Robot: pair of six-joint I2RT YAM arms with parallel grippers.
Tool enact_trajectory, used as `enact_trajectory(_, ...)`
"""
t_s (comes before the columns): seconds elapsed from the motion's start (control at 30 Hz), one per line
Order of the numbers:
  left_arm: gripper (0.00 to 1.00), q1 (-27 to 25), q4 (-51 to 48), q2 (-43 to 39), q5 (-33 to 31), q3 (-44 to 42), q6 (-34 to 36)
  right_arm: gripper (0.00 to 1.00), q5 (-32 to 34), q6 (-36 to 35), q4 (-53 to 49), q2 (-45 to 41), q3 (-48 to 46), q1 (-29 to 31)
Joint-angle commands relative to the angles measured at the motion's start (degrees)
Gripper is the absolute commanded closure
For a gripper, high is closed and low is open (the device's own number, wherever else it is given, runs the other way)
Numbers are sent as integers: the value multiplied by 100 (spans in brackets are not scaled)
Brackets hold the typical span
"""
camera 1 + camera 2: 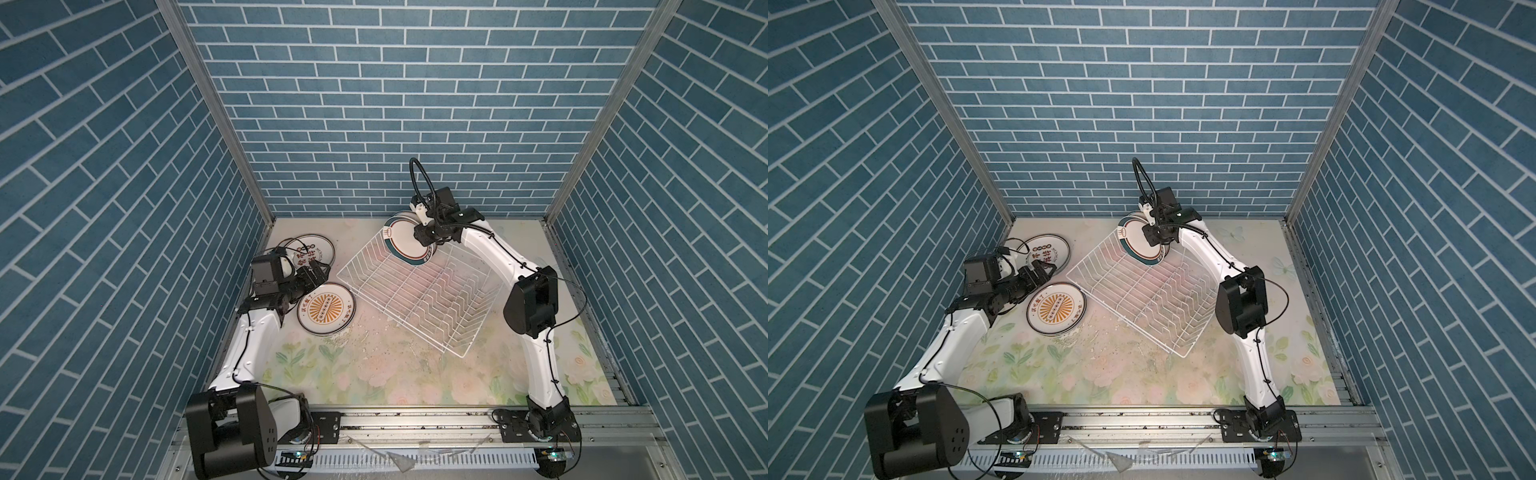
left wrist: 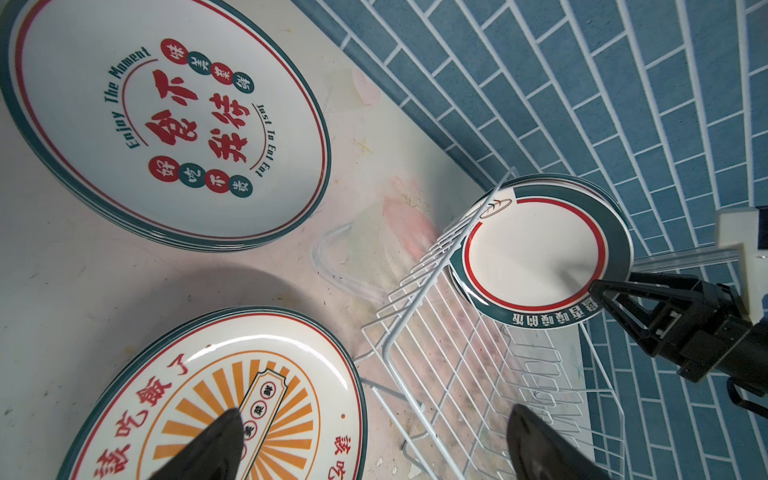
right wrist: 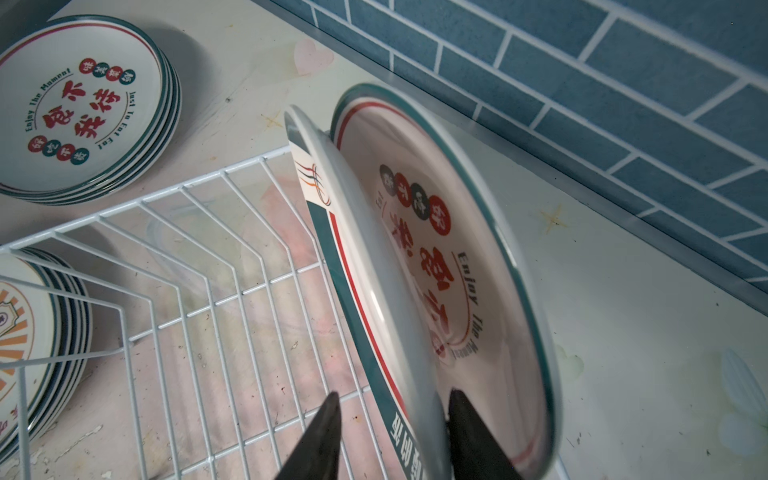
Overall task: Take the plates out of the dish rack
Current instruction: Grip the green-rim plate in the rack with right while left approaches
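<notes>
Glossy glazed plates [image 2: 174,124], white-coated wire dish rack [image 1: 419,291], matt brick-print walls [image 1: 374,104]

Bright even light, soft shadows, glare on plates [image 2: 249,351], wrist-view foregrounds blurred, wide-angle edges bowed.

Floral-print tabletop [image 1: 374,374] under white wire dish rack [image 1: 436,299], sunburst plate stack [image 1: 326,308] and red-character plate stack [image 1: 313,251].

A desk [image 1: 415,374] printed with pastel flowers, dark specks [image 1: 376,347] near its middle; blue brick-patterned walls [image 1: 395,104] on three sides; metal posts [image 1: 217,112] at the back corners; a metal rail [image 1: 415,419] and white slotted strip [image 1: 457,459] along the near edge.
</notes>
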Motion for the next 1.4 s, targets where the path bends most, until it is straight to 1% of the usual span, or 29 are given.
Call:
enact_trajectory(0.0,1,-32,96,68,4,-80,5,60,-311,-381,-220,78,131,26)
enact_trajectory(0.17,1,-37,131,78,10,-103,-13,68,-256,-536,-157,80,37,77)
enact_trajectory(0.5,1,-35,115,62,4,-107,-7,75,-76,-699,53,242,45,154)
enact_trajectory(0.7,1,-29,153,113,12,-123,-30,80,372,-785,239,248,-58,269)
enact_trajectory(0.77,1,-30,156,126,13,-118,-30,80,388,-780,266,231,-87,287)
enact_trajectory(0.97,1,-30,193,177,-4,-107,-39,87,433,-806,308,207,-204,364)
enact_trajectory(1.1,1,-36,246,255,9,-113,-61,91,592,-832,370,124,-329,419)
enact_trajectory(1.33,1,-40,344,344,16,-137,-111,95,762,-876,600,-63,-694,463)
enact_trajectory(1.37,1,-38,355,358,6,-150,-124,95,788,-877,645,-252,-753,472)
